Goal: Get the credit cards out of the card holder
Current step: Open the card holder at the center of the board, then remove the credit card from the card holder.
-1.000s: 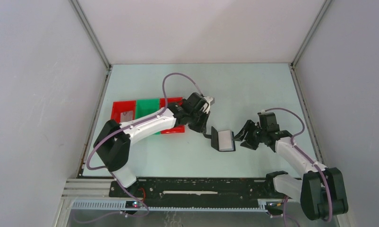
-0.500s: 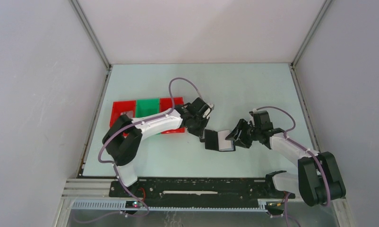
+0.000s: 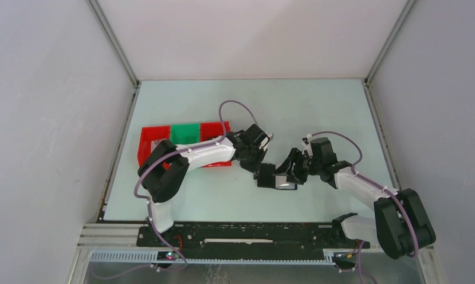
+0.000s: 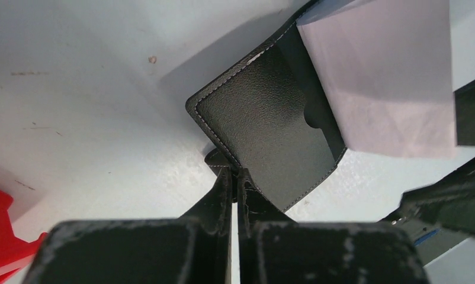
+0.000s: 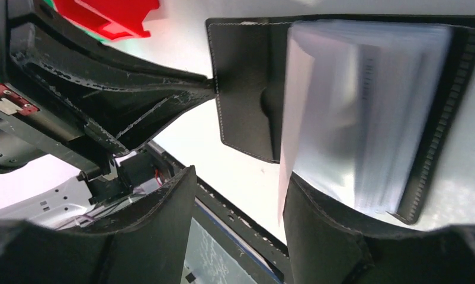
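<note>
The left gripper pinches one edge of the card holder, in the middle of the table, so it cannot slide. The right gripper is spread wide at the credit cards, ready to grab.

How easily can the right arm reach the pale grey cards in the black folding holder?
Likely yes: left gripper pins the card holder open, and the open right gripper sits at the pale grey cards.

Pale grey walls, pale green table, even light
</note>
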You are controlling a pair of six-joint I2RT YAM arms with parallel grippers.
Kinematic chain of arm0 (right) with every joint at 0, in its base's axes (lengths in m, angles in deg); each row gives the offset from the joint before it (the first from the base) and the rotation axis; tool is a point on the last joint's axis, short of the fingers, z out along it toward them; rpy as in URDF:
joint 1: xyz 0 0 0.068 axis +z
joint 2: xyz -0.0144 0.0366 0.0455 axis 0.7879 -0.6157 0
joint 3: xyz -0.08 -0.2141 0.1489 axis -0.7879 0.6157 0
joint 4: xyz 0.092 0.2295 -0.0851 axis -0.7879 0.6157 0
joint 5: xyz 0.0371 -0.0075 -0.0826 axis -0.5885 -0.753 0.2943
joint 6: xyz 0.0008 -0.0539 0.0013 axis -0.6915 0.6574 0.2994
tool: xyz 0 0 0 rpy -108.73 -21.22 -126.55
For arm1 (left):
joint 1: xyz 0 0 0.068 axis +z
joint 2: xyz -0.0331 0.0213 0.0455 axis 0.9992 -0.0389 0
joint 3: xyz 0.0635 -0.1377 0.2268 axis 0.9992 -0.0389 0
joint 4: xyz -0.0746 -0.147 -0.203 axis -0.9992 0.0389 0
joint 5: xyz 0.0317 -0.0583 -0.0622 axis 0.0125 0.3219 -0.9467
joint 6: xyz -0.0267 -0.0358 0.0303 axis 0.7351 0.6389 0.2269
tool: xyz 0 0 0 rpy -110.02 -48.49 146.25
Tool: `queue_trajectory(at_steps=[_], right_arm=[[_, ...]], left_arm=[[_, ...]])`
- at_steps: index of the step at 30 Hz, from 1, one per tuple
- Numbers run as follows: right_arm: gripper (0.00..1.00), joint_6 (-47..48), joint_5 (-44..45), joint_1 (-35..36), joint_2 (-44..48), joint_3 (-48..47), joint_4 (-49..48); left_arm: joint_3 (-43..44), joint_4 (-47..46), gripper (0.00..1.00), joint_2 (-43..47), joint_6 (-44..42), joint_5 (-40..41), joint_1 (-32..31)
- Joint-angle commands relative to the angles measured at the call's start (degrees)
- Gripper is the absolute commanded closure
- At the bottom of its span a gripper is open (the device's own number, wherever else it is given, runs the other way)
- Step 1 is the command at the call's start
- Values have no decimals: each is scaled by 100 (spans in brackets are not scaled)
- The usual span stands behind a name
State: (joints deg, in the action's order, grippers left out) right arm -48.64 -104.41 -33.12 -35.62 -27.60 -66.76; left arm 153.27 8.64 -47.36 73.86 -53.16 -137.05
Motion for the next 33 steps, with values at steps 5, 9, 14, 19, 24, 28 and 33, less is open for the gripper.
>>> queue_trajectory(at_steps=[5, 9, 14, 19, 24, 28, 33], right_arm=[[38, -659, -118, 368, -181, -152, -1138], [36, -1050, -50, 420, -510, -151, -1764], [36, -1356, 182, 456, -885, -155, -1983], [37, -1542, 550, 474, -1252, -228, -1943], [42, -1314, 814, 745, -1919, -779, -1357], [45, -1060, 1231, 979, -2165, -1377, -423], [45, -965, 1371, 1004, -1860, -1416, -113]], left_arm=[[444, 25, 94, 286, 42, 355, 63], [545, 239, 60, 598, 245, 646, 156], [363, 359, 47, 1289, 526, 779, 454], [-124, -56, 46, 2135, 859, 651, 567], [-528, -620, 47, 2442, 1197, 306, 557], [-743, -957, 48, 2333, 1418, -127, 532], [-910, -1465, 49, 2174, 1755, -722, 533]])
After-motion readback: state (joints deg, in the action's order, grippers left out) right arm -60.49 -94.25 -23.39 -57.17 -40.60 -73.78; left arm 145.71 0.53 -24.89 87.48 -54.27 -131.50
